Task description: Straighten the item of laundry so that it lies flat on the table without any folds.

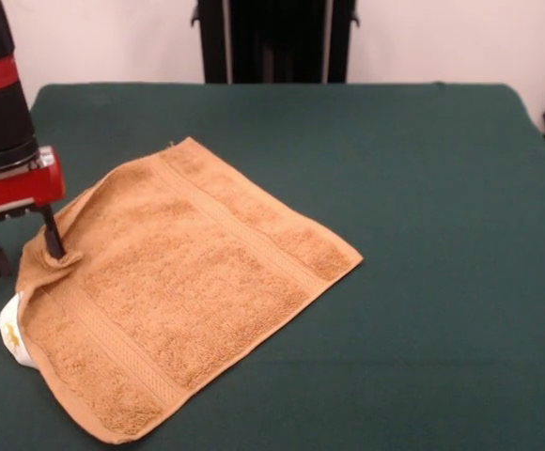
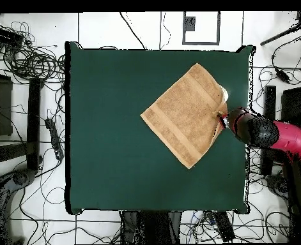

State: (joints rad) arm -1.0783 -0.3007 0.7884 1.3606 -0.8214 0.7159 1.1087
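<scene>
In the front view, the red and black arm comes down at the far left, and its end effector (image 1: 23, 249) stands at the towel's left corner. Its two dark fingers (image 1: 53, 235) are spread apart: one presses into a small bunched pucker of cloth at the towel's edge, the other stands off the fabric on the bare green bench (image 1: 423, 188). Just below, a small white-yellow care tag (image 1: 12, 331) pokes out from the towel's left edge; any printing on it is too small to read.

The orange-tan towel (image 1: 183, 282) lies diamond-wise on the left half of the bench, mostly flat, with paler woven bands near two opposite edges. Its left edge near the end effector is lifted and slightly curled.

In the overhead view the towel (image 2: 183, 113) sits toward the bench's upper right, and the end effector (image 2: 222, 119) meets its right corner. No brand marks can be read anywhere.
</scene>
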